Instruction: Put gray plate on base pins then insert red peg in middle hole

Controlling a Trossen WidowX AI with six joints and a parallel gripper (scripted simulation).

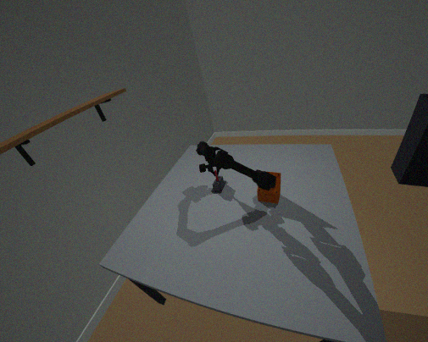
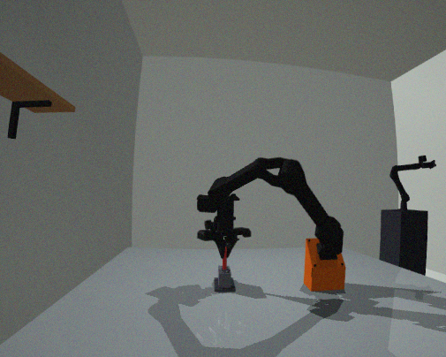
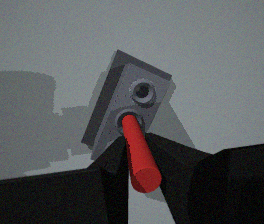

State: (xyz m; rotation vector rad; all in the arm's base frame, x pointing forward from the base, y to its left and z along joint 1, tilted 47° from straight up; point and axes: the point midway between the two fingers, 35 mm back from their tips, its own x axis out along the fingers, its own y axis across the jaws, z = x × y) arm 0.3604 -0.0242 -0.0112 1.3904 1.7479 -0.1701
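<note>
The gray plate sits on the dark base and looks flat. In the wrist view one end hole shows open; the other end is hidden behind a finger. My gripper is above the plate, shut on the red peg. The peg stands nearly upright. Its lower end is at the plate's middle hole, and most of its length shows above the plate. How far the tip is inside the hole cannot be told.
The arm's orange mount stands on the table to the right of the base. A wooden shelf is on the left wall. A dark pedestal with another arm stands farther right. Arm shadows cross the table.
</note>
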